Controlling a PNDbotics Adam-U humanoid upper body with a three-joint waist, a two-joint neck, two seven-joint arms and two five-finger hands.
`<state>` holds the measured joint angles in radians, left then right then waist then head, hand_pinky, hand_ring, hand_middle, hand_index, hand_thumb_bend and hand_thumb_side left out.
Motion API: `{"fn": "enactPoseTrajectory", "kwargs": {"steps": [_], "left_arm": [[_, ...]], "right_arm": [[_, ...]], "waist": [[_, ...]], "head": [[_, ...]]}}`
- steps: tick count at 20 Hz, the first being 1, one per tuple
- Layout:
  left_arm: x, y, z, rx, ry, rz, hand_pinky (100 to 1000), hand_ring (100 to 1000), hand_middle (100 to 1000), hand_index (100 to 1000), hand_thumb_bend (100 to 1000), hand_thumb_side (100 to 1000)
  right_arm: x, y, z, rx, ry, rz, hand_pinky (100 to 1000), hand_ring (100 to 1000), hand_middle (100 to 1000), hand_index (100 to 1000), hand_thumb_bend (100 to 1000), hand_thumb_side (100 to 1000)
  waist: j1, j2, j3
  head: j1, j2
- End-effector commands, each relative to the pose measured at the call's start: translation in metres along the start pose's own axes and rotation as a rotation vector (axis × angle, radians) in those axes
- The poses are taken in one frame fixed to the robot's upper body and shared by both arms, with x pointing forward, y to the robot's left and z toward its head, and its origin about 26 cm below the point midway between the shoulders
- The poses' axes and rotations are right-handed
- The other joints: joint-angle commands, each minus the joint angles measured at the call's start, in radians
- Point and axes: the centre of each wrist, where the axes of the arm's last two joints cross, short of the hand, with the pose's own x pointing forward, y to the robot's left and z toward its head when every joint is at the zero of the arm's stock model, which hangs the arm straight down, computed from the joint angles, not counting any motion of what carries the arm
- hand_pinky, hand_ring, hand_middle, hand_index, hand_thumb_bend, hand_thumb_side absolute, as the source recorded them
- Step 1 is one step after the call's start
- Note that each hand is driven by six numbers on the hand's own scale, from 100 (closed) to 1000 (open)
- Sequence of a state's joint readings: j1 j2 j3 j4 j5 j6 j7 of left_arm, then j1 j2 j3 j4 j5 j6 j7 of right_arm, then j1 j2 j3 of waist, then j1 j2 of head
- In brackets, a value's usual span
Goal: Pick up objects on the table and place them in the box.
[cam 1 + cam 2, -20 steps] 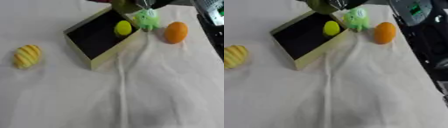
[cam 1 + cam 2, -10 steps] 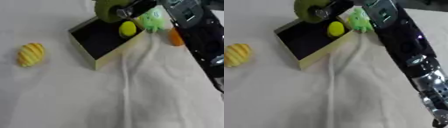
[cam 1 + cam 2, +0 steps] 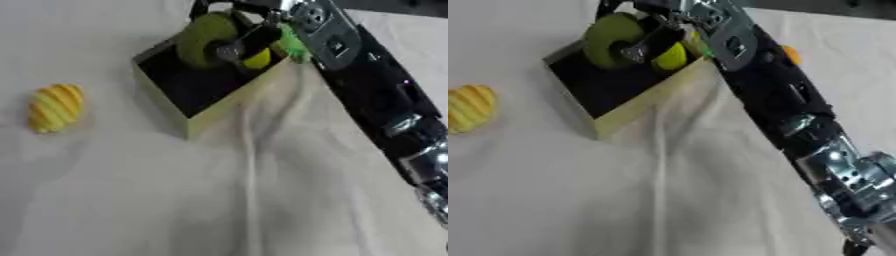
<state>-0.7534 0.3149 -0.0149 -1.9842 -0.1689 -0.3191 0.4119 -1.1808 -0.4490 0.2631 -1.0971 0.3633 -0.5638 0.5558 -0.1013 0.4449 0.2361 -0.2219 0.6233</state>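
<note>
The right robot hand point(image 3: 229, 46) has been swung over the shallow black-lined cardboard box point(image 3: 197, 112), an olive-green round object point(image 3: 203, 35) gripped, so release looks next.

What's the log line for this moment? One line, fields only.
right hand: holds olive-green round object over box | in box: yellow ball | on table: striped yellow item | left hand: unseen
</note>
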Motion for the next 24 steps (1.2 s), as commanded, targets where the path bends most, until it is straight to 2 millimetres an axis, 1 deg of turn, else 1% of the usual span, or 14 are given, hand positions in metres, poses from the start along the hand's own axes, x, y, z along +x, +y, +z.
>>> {"fn": "enactPoseTrajectory", "kwargs": {"steps": [1, 2, 3, 4, 5, 8, 10, 13, 18, 19, 20, 23, 24], "left_arm": [[0.005, -0.001, -0.007, -0.003, -0.03, 0.012, 712, 745, 742, 849, 455, 424], [0.005, -0.001, -0.007, -0.004, -0.03, 0.012, 712, 745, 742, 849, 455, 424], [0.005, -0.001, -0.007, -0.005, -0.03, 0.012, 712, 745, 742, 849, 456, 423], [0.005, -0.001, -0.007, -0.005, -0.03, 0.013, 712, 745, 742, 849, 456, 423], [0.005, -0.001, -0.007, -0.005, -0.03, 0.013, 712, 745, 742, 848, 456, 423], [0.005, -0.001, -0.007, -0.009, -0.028, 0.013, 712, 745, 742, 848, 455, 425], [0.005, -0.001, -0.006, -0.012, -0.026, 0.013, 712, 745, 742, 849, 455, 425], [0.005, -0.001, -0.006, -0.012, -0.025, 0.012, 712, 745, 743, 848, 455, 425], [0.005, -0.001, -0.005, -0.017, -0.019, 0.008, 712, 746, 743, 848, 455, 427], [0.005, -0.001, -0.005, -0.018, -0.018, 0.007, 711, 746, 743, 848, 455, 427], [0.005, 0.0, -0.004, -0.02, -0.016, 0.005, 711, 746, 743, 848, 454, 427], [0.004, 0.002, -0.002, -0.024, -0.008, -0.005, 711, 746, 743, 848, 453, 428], [0.003, 0.003, -0.001, -0.026, -0.004, -0.01, 711, 746, 743, 848, 454, 428]], "right_arm": [[-0.002, -0.014, 0.002, -0.015, 0.001, 0.059, 854, 816, 542, 711, 134, 117], [-0.002, -0.013, 0.002, -0.013, 0.002, 0.068, 858, 825, 557, 723, 161, 128], [-0.003, -0.012, 0.003, -0.01, 0.003, 0.076, 868, 849, 595, 755, 227, 157], [-0.004, -0.011, 0.003, -0.005, 0.004, 0.086, 872, 859, 612, 769, 254, 175], [-0.004, -0.01, 0.004, 0.0, 0.006, 0.094, 880, 882, 650, 795, 305, 211], [-0.005, -0.009, 0.005, 0.02, 0.013, 0.123, 895, 914, 711, 836, 364, 265], [-0.005, -0.01, 0.006, 0.031, 0.017, 0.14, 911, 939, 747, 855, 407, 284], [-0.006, -0.011, 0.008, 0.046, 0.028, 0.157, 919, 952, 748, 854, 441, 280], [-0.002, -0.02, 0.014, -0.011, 0.028, 0.161, 918, 951, 737, 851, 432, 292], [-0.001, -0.023, 0.015, -0.024, 0.025, 0.159, 917, 949, 735, 848, 348, 419], [0.001, -0.027, 0.018, -0.04, 0.023, 0.16, 916, 948, 728, 847, 419, 304], [0.005, -0.042, 0.032, -0.092, 0.024, 0.166, 909, 943, 721, 847, 414, 296], [0.005, -0.047, 0.042, -0.105, 0.038, 0.169, 908, 943, 723, 848, 416, 297]], "waist": [[0.005, -0.021, 0.002], [0.005, -0.021, 0.001], [0.005, -0.021, 0.001], [0.005, -0.021, 0.001], [0.005, -0.021, 0.001], [0.005, -0.022, -0.001], [0.006, -0.023, -0.002], [0.006, -0.024, -0.003], [0.007, -0.029, -0.009], [0.007, -0.03, -0.011], [0.007, -0.032, -0.013], [0.006, -0.038, -0.021], [0.005, -0.042, -0.026]], "head": [[-0.004, -0.008], [-0.004, -0.008], [-0.003, -0.009], [-0.003, -0.009], [-0.002, -0.009], [-0.001, -0.007], [-0.001, -0.005], [0.002, -0.004], [0.002, 0.0], [0.002, 0.0], [0.002, 0.002], [0.003, 0.011], [0.005, 0.016]]}}
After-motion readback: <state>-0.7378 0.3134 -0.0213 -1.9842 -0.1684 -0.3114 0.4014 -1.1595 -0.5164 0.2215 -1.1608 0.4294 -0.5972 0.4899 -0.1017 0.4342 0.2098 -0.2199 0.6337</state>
